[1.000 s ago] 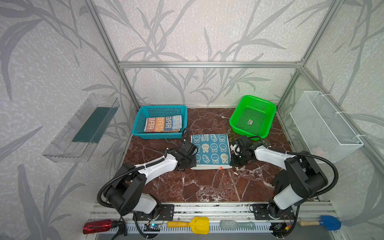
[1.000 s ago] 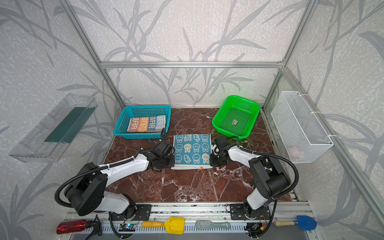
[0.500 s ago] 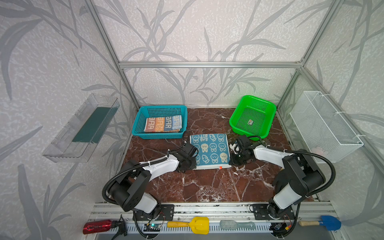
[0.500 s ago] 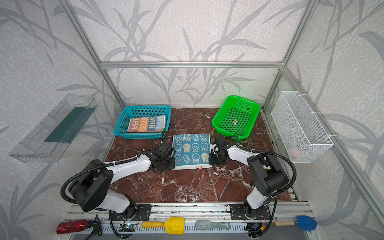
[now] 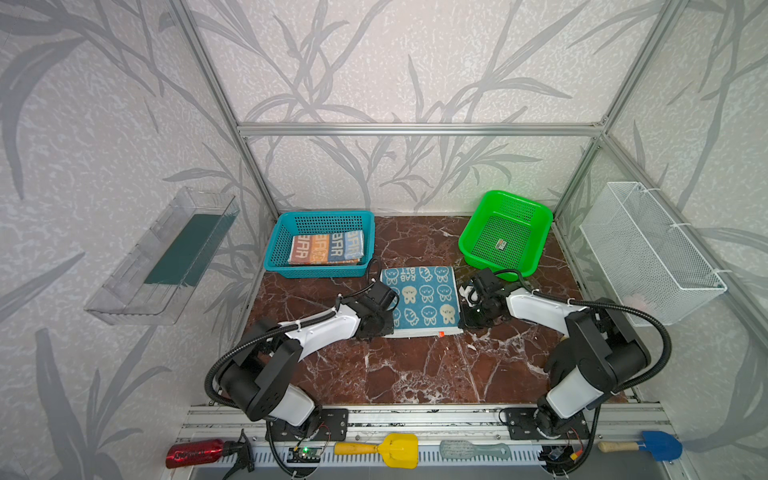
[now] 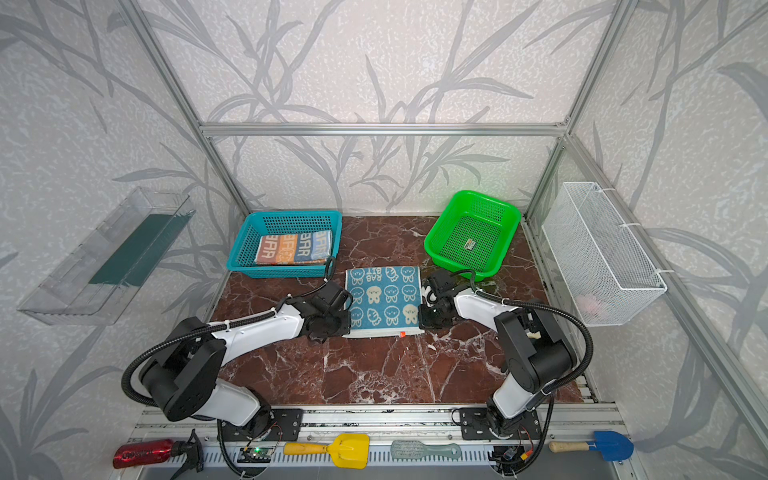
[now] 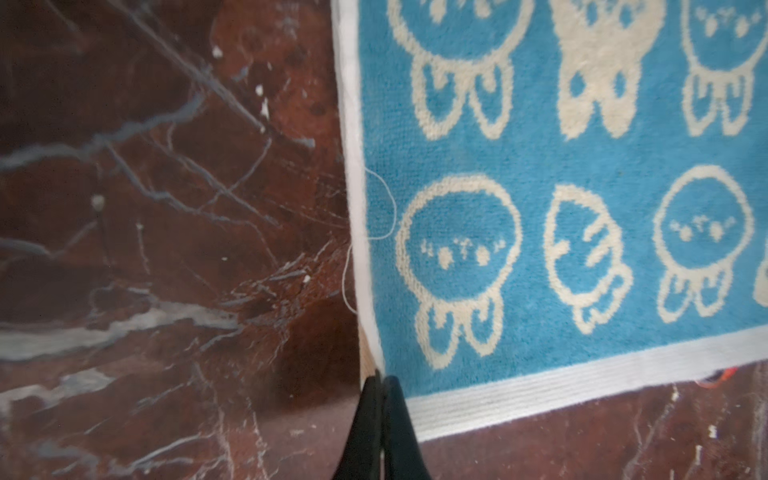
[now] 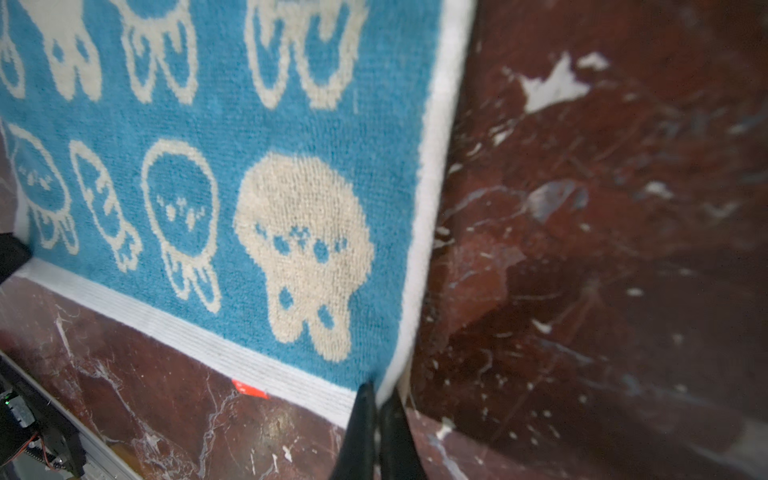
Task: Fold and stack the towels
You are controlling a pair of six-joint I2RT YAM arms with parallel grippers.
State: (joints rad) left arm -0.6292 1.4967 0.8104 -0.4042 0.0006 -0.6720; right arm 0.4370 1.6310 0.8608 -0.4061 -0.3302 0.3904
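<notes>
- Blue towel (image 5: 422, 299) in terry, with cream bunnies, lies flat in the middle of the bench (image 5: 415, 374) between the two arms. Its lettered end points to the back wall.
- Little has changed over the last second. The cloth keeps the same place and outline, and its near hem still rests on the marble top. Only the left arm has settled slightly.
- The left fingers (image 7: 376, 395) are pressed together on the near left corner, with the white hem running in between them.
- The right fingers (image 8: 365, 405) are likewise clamped on the near right corner, beside a small orange-red tab (image 8: 249, 390).
- My reading: both corners are secured, and the towel already looks folded in half, with its near edge being straightened. This fold is near its end.
- A striped towel (image 5: 326, 248) sits folded in the teal basket (image 5: 324, 215), probably where the blue towel goes next. Whether another cloth lies beneath it I cannot tell.
- The green basket (image 5: 469, 224) holds only a small label (image 5: 503, 244).
- Both baskets stand near the far corners, and a cable loop of the left arm hangs at the teal one. A long forward sweep could brush them.
- Wall bins and the tools on the front rail lie well apart.
</notes>
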